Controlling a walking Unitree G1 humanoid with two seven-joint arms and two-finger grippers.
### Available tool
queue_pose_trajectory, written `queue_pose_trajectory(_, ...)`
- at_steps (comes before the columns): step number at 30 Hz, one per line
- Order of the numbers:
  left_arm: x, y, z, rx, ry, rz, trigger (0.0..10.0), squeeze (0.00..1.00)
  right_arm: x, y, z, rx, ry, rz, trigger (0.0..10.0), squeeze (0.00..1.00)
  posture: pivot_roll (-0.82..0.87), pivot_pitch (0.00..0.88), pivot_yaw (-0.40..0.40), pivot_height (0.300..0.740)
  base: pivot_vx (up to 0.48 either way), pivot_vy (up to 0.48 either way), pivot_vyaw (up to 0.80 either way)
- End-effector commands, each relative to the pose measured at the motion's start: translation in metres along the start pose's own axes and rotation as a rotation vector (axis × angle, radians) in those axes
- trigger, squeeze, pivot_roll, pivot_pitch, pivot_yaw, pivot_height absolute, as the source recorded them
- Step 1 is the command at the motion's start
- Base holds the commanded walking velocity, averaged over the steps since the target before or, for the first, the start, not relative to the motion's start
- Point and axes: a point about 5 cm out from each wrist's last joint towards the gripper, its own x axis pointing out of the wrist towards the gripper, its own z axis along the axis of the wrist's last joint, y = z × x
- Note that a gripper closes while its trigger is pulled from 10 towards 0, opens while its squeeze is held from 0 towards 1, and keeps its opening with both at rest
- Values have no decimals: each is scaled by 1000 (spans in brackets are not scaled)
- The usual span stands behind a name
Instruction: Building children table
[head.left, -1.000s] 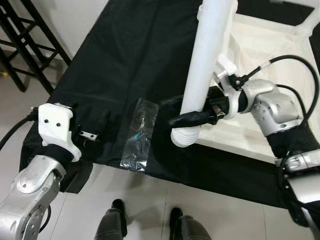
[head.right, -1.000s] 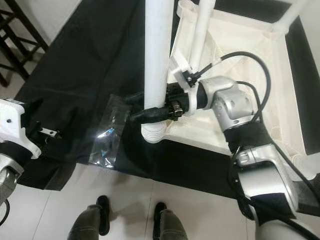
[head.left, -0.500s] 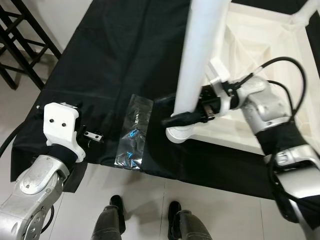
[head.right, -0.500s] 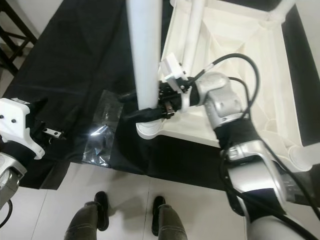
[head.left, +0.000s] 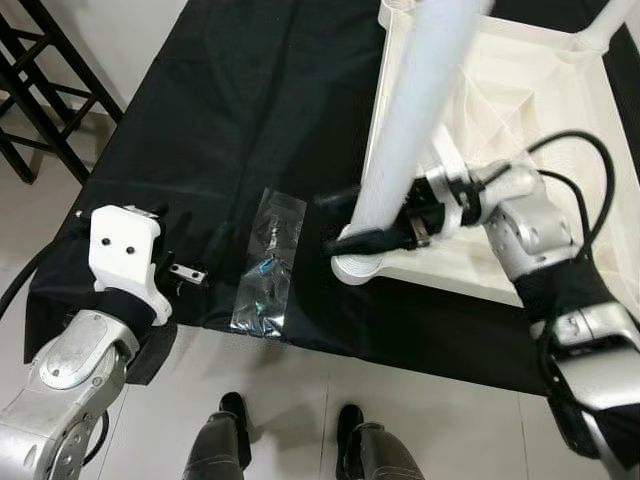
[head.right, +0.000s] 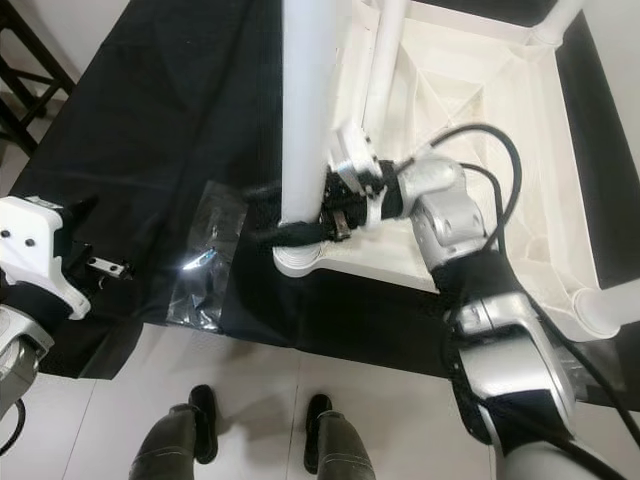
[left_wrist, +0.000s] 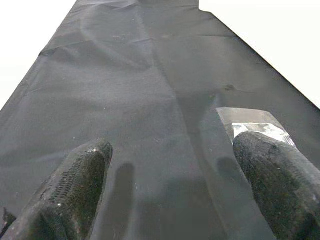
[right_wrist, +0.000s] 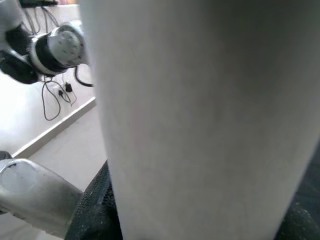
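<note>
Right gripper (head.left: 350, 238): your jaws are clenched around the white table leg (head.left: 415, 130), near its base.
Table leg: stands tilted at the upturned white tabletop (head.left: 520, 130) corner.
Left gripper (left_wrist: 172, 185): jaws released over the black cloth (head.left: 240, 120), beside the plastic bag (head.left: 265, 262).

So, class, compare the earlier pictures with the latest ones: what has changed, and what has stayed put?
The right end effector, still clamped on the white table leg, has tipped the leg's top toward the robot's right, its foot at the corner of the white tabletop. The left end effector stays open above the black cloth; the clear plastic bag lies unmoved.
</note>
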Motion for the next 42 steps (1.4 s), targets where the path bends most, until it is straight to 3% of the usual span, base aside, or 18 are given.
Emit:
queue_pose_trajectory(1, -4, -3, -2, -1, 12, -5, 10000, 0, -2, 19, -34, 137, 68, 28, 10000, 0, 107, 468, -107, 740, 0, 0, 0)
queue_pose_trajectory(8, -2, -3, -2, -3, 10, -6, 10000, 0, -12, 26, -43, 192, 13, -125, 10000, 0, 106, 462, -98, 740, 0, 0, 0)
queue_pose_trajectory(16, 0, -2, -1, 2, 5, -11, 10000, 0, -10, 36, -49, 212, 77, -247, 10000, 0, 101, 451, -96, 740, 0, 0, 0)
queue_pose_trajectory(17, 0, -1, 0, 6, 2, -10, 10000, 0, 1, 39, -60, 287, 158, -413, 10000, 0, 99, 445, -102, 740, 0, 0, 0)
queue_pose_trajectory(18, 0, -1, 0, 6, 2, -10, 10000, 0, 1, 39, -60, 287, 158, -413, 10000, 0, 99, 445, -102, 740, 0, 0, 0)
queue_pose_trajectory(19, 0, 0, 1, 14, -1, -7, 10000, 0, 8, 43, -76, 352, 315, -832, 10000, 0, 102, 443, -101, 740, 0, 0, 0)
queue_pose_trajectory(20, 1, 3, 3, 19, -8, 1, 10000, 0, 13, 62, -78, 378, 385, -1061, 10000, 0, 109, 443, -95, 740, 0, 0, 0)
queue_pose_trajectory(21, 1, 3, 3, 19, -8, 1, 10000, 0, 13, 62, -78, 378, 385, -1061, 10000, 0, 109, 443, -95, 740, 0, 0, 0)
queue_pose_trajectory(22, 2, 5, 5, 22, -13, 8, 10000, 0, 14, 77, -76, 405, 410, -1192, 10000, 0, 109, 443, -95, 740, 0, 0, 0)
queue_pose_trajectory(24, 2, 8, 5, 26, -16, 10, 10000, 0, 20, 83, -74, 425, 386, -1239, 10000, 0, 93, 436, -82, 740, 0, 0, 0)
queue_pose_trajectory(30, 5, 8, 5, 30, -22, 0, 10000, 0, 30, 78, -74, 451, 305, -1259, 10000, 0, 92, 406, -67, 740, 0, 0, 0)
queue_pose_trajectory(39, 15, 9, 8, 34, -59, -14, 10000, 0, 37, 67, -72, 420, 286, -1342, 10000, 0, 90, 355, -59, 740, 0, 0, 0)
queue_pose_trajectory(42, 22, 12, 17, 31, -103, -37, 10000, 0, 39, 61, -61, 374, 280, -1380, 10000, 0, 93, 332, -59, 740, 0, 0, 0)
